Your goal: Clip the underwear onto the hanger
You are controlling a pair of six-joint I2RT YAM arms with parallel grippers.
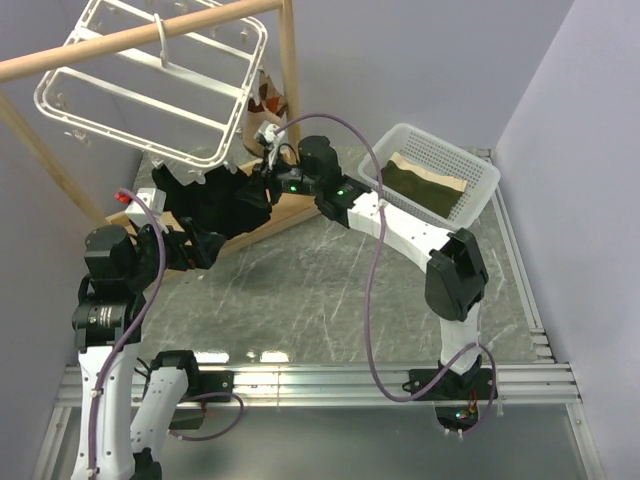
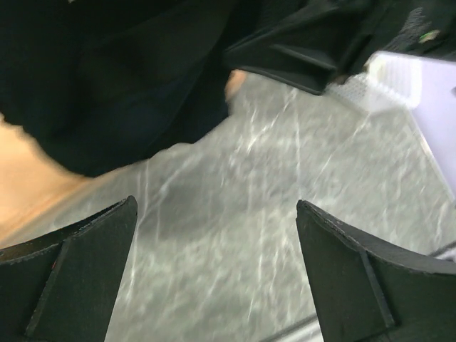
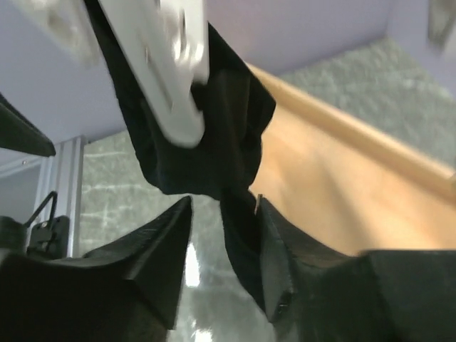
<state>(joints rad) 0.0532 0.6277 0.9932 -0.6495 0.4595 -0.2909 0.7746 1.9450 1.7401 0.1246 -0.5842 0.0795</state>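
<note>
The white hanger (image 1: 150, 90) hangs tilted from the wooden pole at the top left. The black underwear (image 1: 215, 200) hangs under its near edge. In the right wrist view a white clip of the hanger (image 3: 171, 71) sits on the top of the underwear (image 3: 214, 128). My right gripper (image 3: 224, 201) is slightly open; a fold of the fabric hangs between the jaws against the right finger, with a gap to the left finger. It shows in the top view (image 1: 255, 185) beside the cloth. My left gripper (image 2: 215, 203) is wide open and empty, just below the underwear (image 2: 107, 85).
The wooden pole (image 1: 130, 35) and its stand posts frame the hanger, with the wooden base (image 3: 342, 192) behind the cloth. A white mesh basket (image 1: 480, 180) at the right holds an olive-and-tan folded cloth (image 1: 425, 185). A small brown garment (image 1: 268, 95) hangs by the post.
</note>
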